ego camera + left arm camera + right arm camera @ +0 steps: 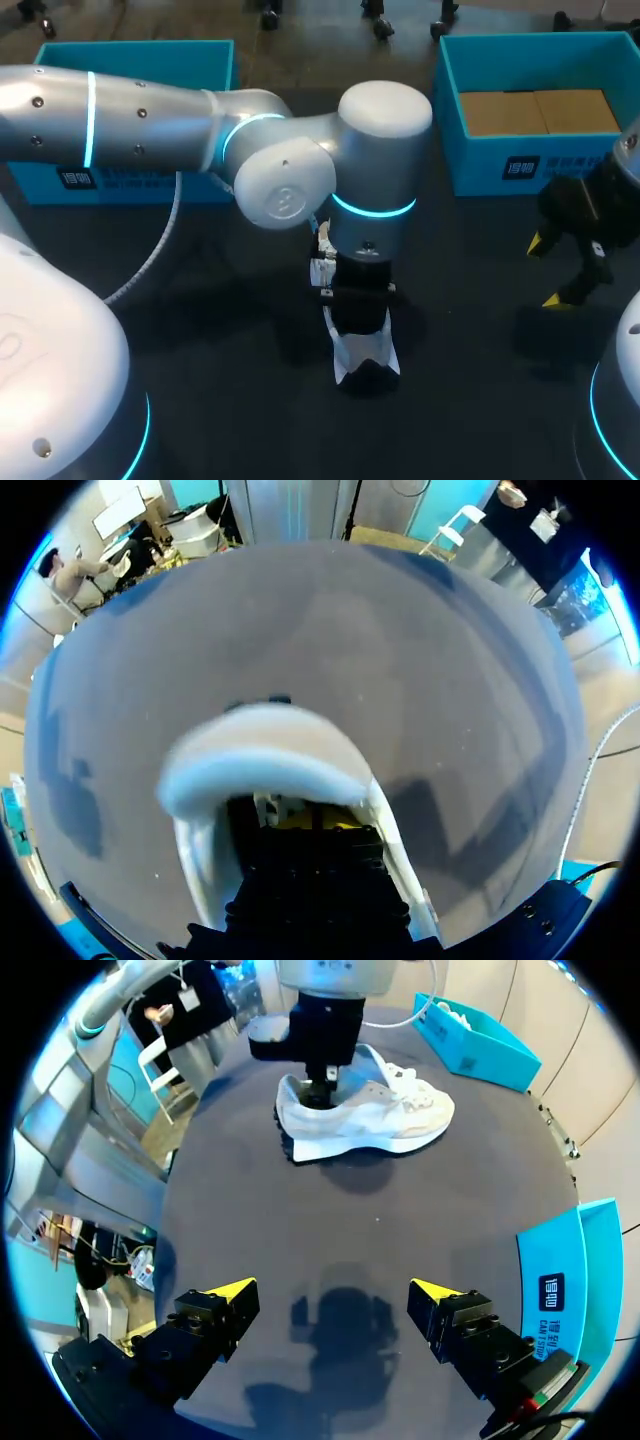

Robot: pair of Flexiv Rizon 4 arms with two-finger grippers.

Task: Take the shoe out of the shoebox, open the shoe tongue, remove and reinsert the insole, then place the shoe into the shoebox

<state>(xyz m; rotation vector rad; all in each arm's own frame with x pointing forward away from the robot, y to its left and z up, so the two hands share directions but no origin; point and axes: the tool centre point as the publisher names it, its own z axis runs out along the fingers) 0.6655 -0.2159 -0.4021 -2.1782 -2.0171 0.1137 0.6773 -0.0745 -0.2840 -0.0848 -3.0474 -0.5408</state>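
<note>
At the middle of the dark grey worktop (230,400) stands the white lace-up sports shoe (375,1115), upright on its sole and outside of both boxes. From the right wrist view its laces and toe point toward the far open blue cardboard shoebox (150,185), and its heel is at the opposite end. In the head view the heel is the end nearer to the robot, and the front part of the shoe is hidden under the arm.

My left arm comes in from the left side, reaches past the middle and points straight down over the shoe. The left claw (312,822) is inside the heel opening of the shoe. In the left wrist view the white padded heel collar curves around it, and only a little yellow shows deep in the opening. This claw is together; whether it is clamped on something thin inside the shoe, I cannot tell.

The right claw (330,1295) hangs above the worktop at the right side, well apart from the shoe. Its two yellow fingertips (225,1295) are spread wide, with nothing between them. Just beside it is the second blue cardboard box (500,165), and inside this box lies flat brown cardboard (540,110).
</note>
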